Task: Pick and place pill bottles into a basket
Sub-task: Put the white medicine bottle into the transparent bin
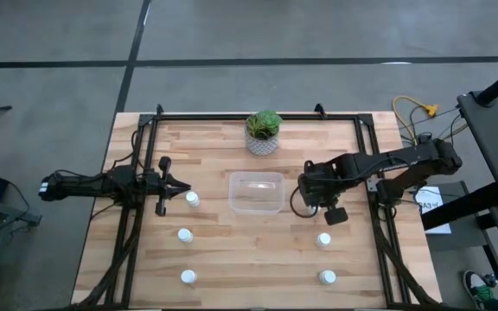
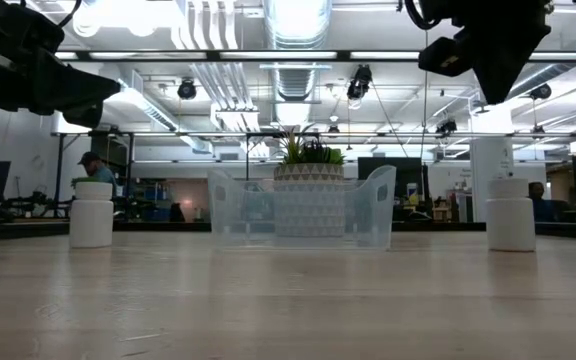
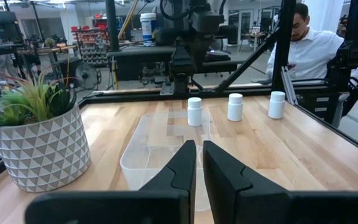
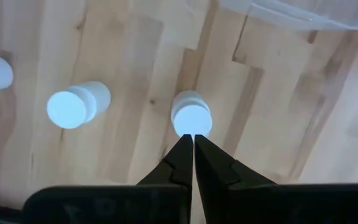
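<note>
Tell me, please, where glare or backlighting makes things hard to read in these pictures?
Low view: bright ceiling lights turn both arms into dark silhouettes, and the clear basket shows the plant pot through its walls. Right wrist view: the bottle cap is washed out white. High view: evenly lit.

- Both arms are dark, nearly black, built of slim tube-like links joined by chunkier blocky joints.
- The left arm [image 1: 93,184] ends in a left gripper [image 1: 182,185] with two thin pointed prongs.
- The right arm [image 1: 396,162] is bulkier near its wrist, and a black cable loops beside that wrist.
- The right gripper [image 4: 194,144] has two matte black fingers [image 4: 180,158] tapering to narrow tips, rising from a wide flat black bar.
- The left gripper's fingers [image 3: 182,165] look alike: smooth, wedge-shaped, black, without markings.
</note>
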`<state>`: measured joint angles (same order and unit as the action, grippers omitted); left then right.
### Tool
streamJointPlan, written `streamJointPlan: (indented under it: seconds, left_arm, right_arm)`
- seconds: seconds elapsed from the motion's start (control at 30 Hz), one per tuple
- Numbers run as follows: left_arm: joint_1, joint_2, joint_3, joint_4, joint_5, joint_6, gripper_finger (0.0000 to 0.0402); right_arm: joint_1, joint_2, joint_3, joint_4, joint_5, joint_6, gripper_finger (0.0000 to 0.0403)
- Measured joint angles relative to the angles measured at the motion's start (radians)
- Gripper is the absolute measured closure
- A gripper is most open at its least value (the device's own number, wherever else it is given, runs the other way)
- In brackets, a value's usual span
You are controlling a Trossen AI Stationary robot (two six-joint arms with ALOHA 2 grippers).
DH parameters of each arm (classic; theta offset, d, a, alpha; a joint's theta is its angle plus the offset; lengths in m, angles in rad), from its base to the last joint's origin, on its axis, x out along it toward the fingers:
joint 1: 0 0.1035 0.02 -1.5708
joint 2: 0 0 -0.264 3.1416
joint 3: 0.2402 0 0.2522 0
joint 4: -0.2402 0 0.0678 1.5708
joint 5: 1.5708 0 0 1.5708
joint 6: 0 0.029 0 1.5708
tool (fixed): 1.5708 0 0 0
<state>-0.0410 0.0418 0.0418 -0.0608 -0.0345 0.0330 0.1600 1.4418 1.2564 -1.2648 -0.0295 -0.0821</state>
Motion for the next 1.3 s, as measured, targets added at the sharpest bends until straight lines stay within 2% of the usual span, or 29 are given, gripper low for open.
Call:
streamJointPlan:
  seconds: [0.37, 0.9, 1.1, 1.3]
  left_arm:
    - [0.000, 0.000, 0.000, 0.000, 0.000, 0.000, 0.0389]
    - [0.000, 0.000, 0.000, 0.000, 0.000, 0.000, 0.0389]
    - [0.000, 0.000, 0.000, 0.000, 0.000, 0.000, 0.0389]
    - [0.000, 0.000, 0.000, 0.000, 0.000, 0.000, 0.0389]
  right_arm:
    - [0.000, 0.000, -0.040, 0.021, 0.007, 0.004, 0.0384]
    - [-0.001, 0.000, -0.060, 0.060, 0.006, 0.004, 0.0229]
    - [-0.001, 0.000, -0.077, 0.066, 0.006, 0.002, 0.0206]
    - [-0.001, 0.000, -0.118, 0.097, 0.006, -0.028, 0.0206]
